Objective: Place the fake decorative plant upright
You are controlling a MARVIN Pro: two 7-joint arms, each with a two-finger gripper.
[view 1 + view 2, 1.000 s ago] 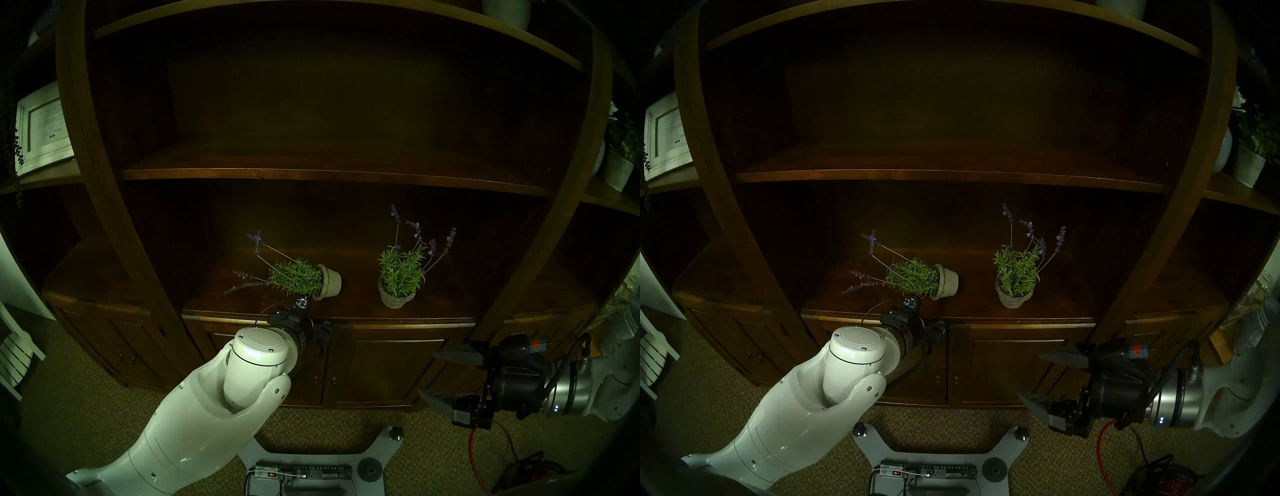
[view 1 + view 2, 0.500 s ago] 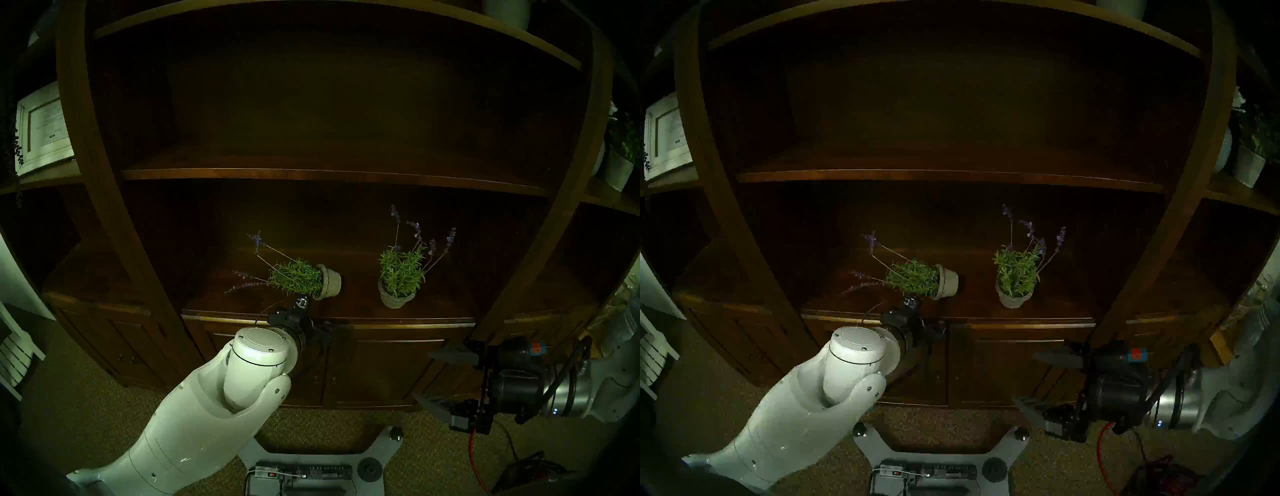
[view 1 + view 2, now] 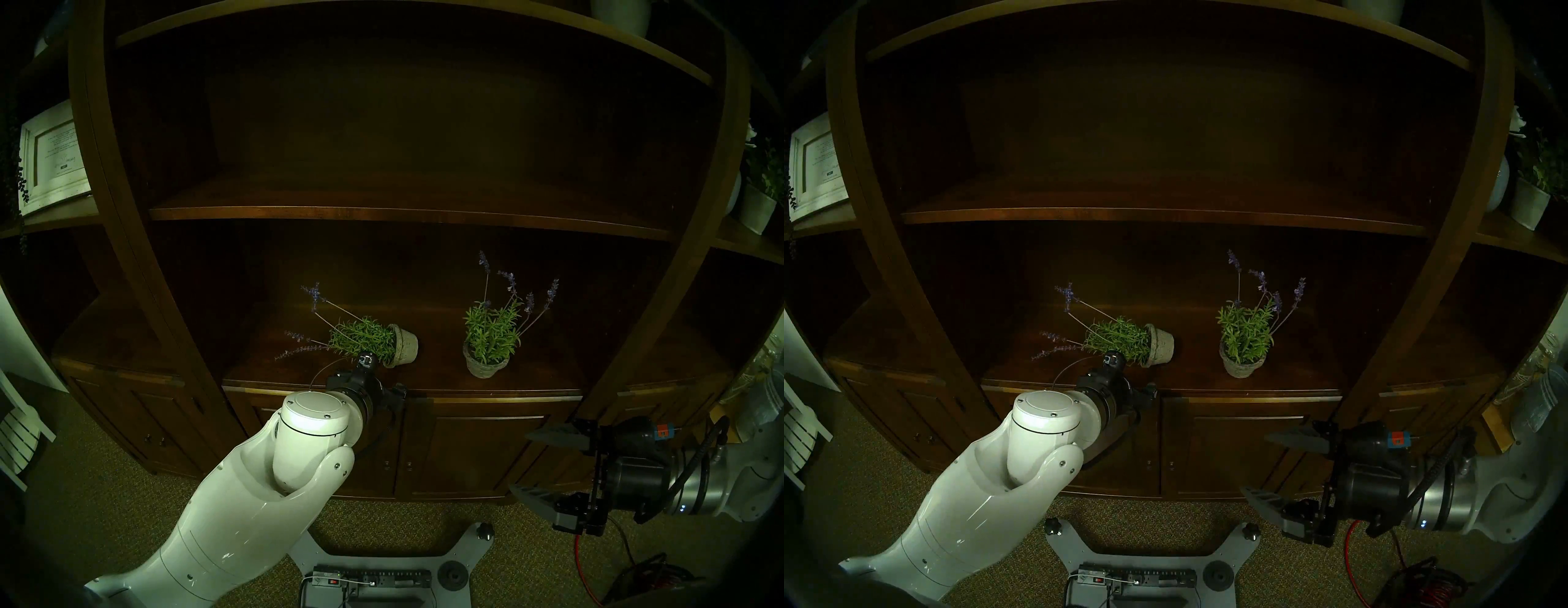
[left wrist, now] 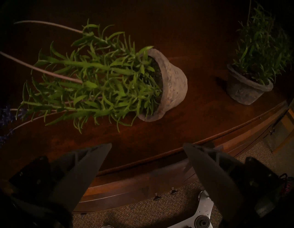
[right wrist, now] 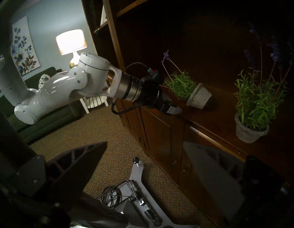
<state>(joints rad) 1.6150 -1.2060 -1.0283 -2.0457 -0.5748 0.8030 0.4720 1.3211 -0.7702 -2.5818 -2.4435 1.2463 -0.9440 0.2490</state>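
Observation:
A fake lavender plant in a grey pot lies on its side on the dark wooden shelf, with its stems pointing left. It also shows in the left wrist view and the right wrist view. My left gripper is open and empty, at the shelf's front edge, just in front of the foliage and not touching it. My right gripper is open and empty, low in front of the cabinet doors at the right.
A second lavender plant stands upright to the right on the same shelf. The upper shelf board hangs above. A framed picture stands at the left and a white potted plant at the right. The robot base with a power strip is on the carpet.
My left gripper has moved a little forward and up towards the fallen plant. My right gripper has shifted slightly. Neither plant has moved.

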